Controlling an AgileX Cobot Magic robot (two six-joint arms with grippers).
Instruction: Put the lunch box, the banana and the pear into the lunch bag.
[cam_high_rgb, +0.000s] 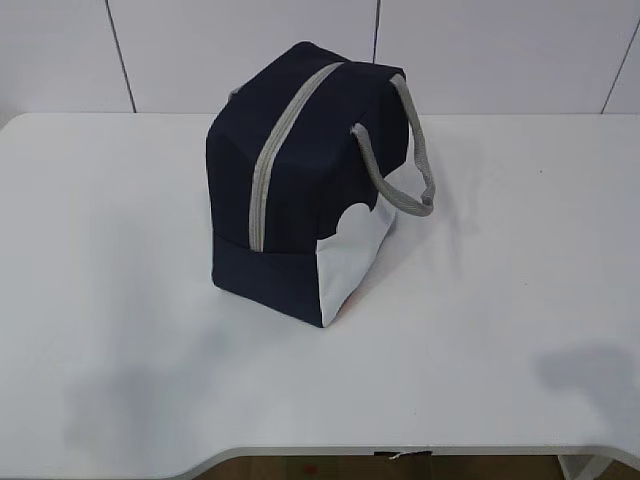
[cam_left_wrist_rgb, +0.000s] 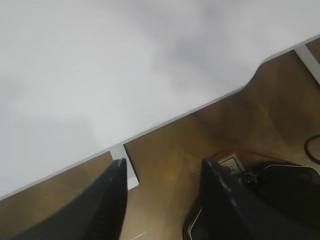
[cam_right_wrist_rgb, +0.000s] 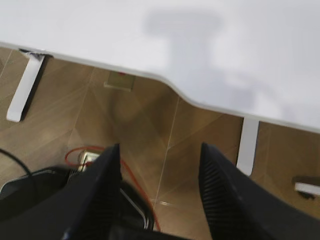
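Both my claws hang back off the near edge of the table (cam_high_rgb: 500, 300), over the brown floor, jaws standing apart and holding nothing: my left gripper (cam_left_wrist_rgb: 162, 172) looks past the table's rim toward 1 o'clock, my right gripper (cam_right_wrist_rgb: 160, 155) toward 11 o'clock.

From my left claw the lunch bag (cam_high_rgb: 300, 190) lies ahead and to the right, from my right claw ahead and to the left, mid-table and slightly toward the far edge. Neither wrist view shows it. Its long axis runs from about 7 to 1 o'clock, following the grey zipper (cam_high_rgb: 285, 150), which appears closed along the top. Grey handles (cam_high_rgb: 400, 170) droop off the right side, above the white corner patch (cam_high_rgb: 350, 260).

I judge the bag sits a touch nearer my left arm, though the handles favour my right. I cannot see the lunch box, banana or pear anywhere on the table. Nothing stands between my claws and the bag; I judge the closed zipper the real obstacle, since it must open before anything goes in.
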